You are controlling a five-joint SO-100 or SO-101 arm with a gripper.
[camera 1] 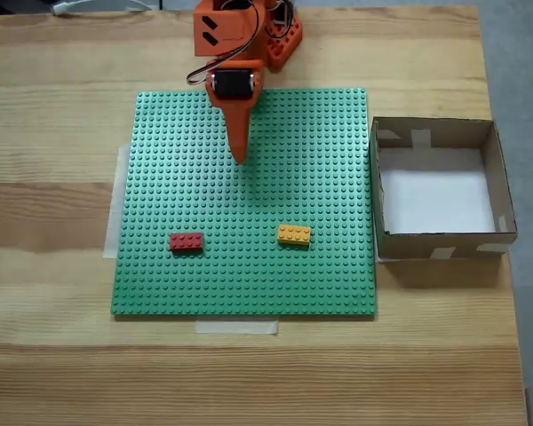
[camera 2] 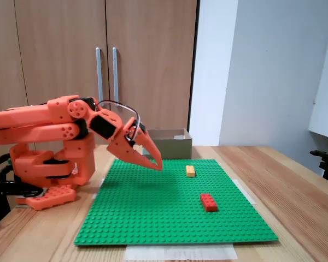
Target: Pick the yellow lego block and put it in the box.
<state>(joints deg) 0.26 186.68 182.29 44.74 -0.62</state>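
The orange plastic robot arm (camera 2: 49,128) sits folded low over its base at the back edge of the table, its upper links lying nearly level and stacked, with the wrist bent forward and down. Its two-finger orange gripper (camera 1: 241,158) points toward the middle of the green studded baseplate (camera 1: 160,266); in the side-on fixed view the gripper (camera 2: 157,165) hangs above the plate with its tips tilted downward, not touching the studs. The fingers lie together in a narrow wedge with no gap at the tips, and they hold nothing. The small yellow-orange studded lego block (camera 1: 294,234) lies flat on the baseplate, well ahead of the gripper and off to the right in the top-down fixed view; in the side-on fixed view the same block (camera 2: 191,171) sits beyond the gripper tips, on the far part of the plate. A small red studded brick (camera 1: 186,241) of like size lies on the plate too, apart from the yellow one and to its left in the top-down view, nearer the camera in the side-on view (camera 2: 209,202). The square brown cardboard box (camera 1: 505,191) with low walls, a white floor and tape patches stands just beside the plate's right edge in the top-down view. Strips of pale tape (camera 1: 236,327) hold the plate to the light wooden table (camera 1: 53,373). Nothing lies between the gripper and the yellow block.
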